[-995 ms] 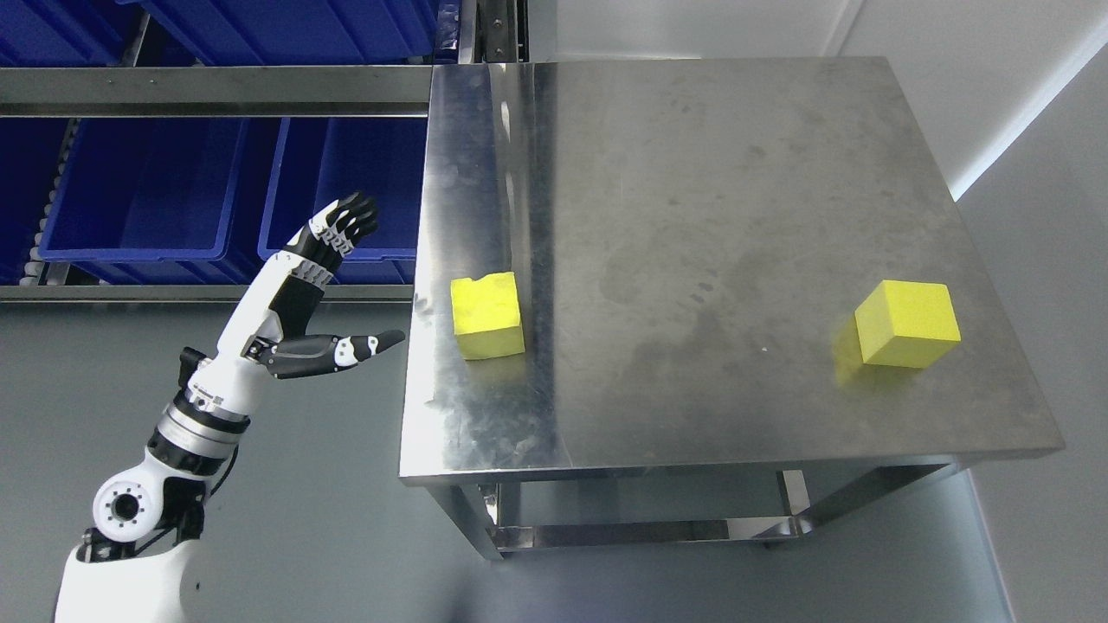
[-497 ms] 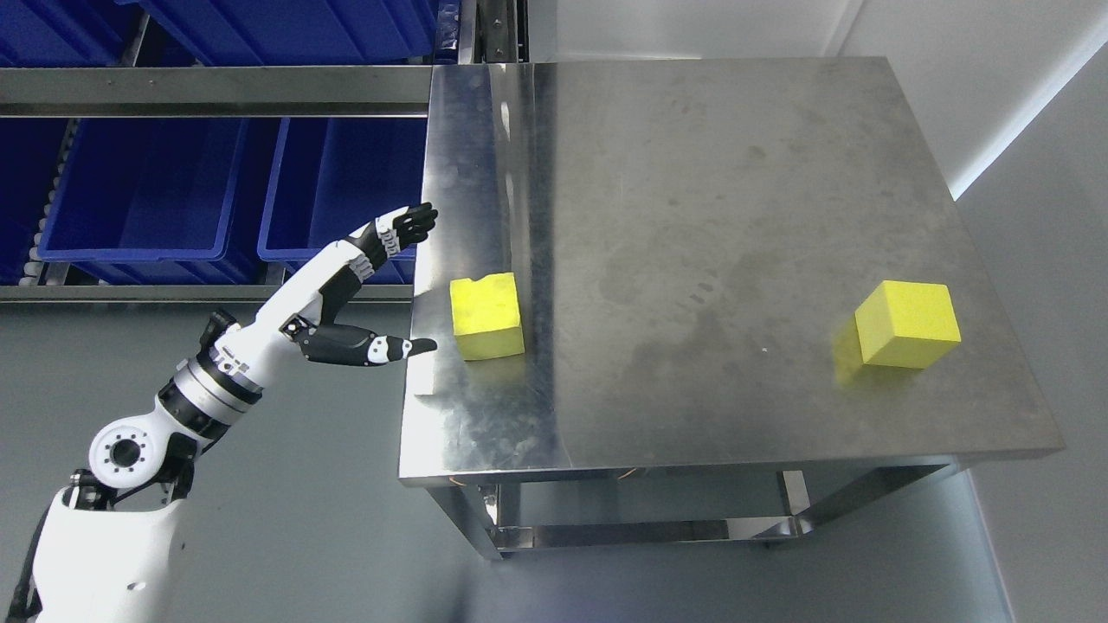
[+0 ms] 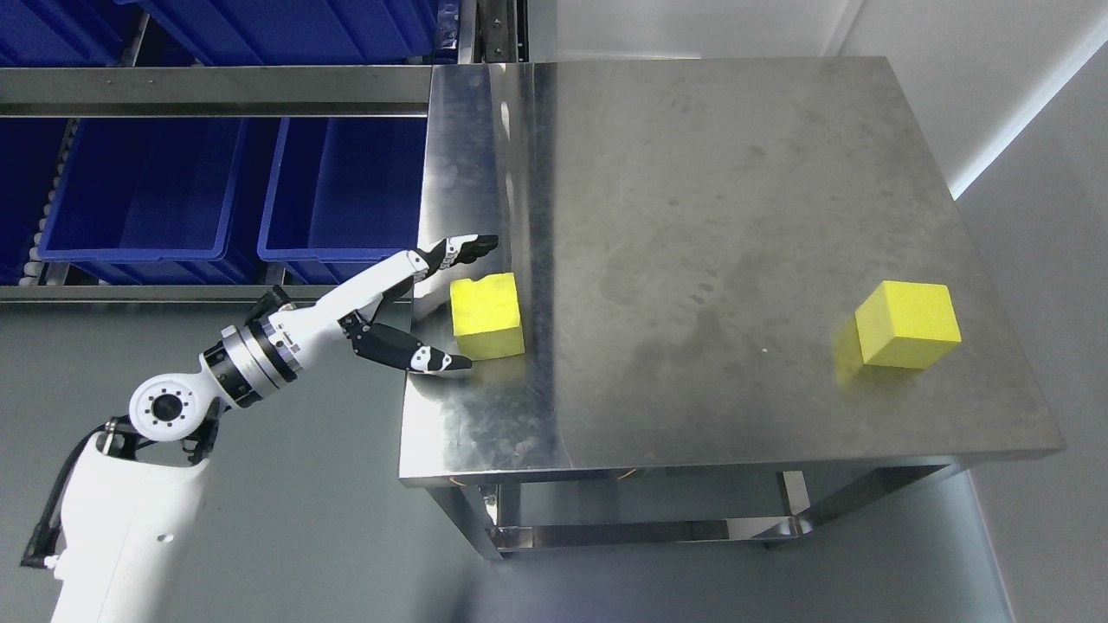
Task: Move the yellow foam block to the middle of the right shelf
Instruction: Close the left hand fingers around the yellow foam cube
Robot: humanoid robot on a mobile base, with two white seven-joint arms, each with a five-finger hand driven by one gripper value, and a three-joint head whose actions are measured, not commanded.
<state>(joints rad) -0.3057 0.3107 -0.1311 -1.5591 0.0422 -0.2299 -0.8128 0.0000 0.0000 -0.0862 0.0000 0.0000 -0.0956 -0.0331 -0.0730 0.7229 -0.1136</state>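
Two yellow foam blocks sit on the steel table (image 3: 692,216): one (image 3: 487,314) by its left edge, between my left hand's (image 3: 394,298) spread fingers (image 3: 459,248) and thumb, untouched; the other (image 3: 907,324) near the right edge, open tabletop between.

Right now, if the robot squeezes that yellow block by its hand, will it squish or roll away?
Probably squish a little: the near yellow foam block already has a dented top corner. It likely won't roll, since it sits flat-sided on the steel table. It may slide on that smooth top as the open left hand closes.
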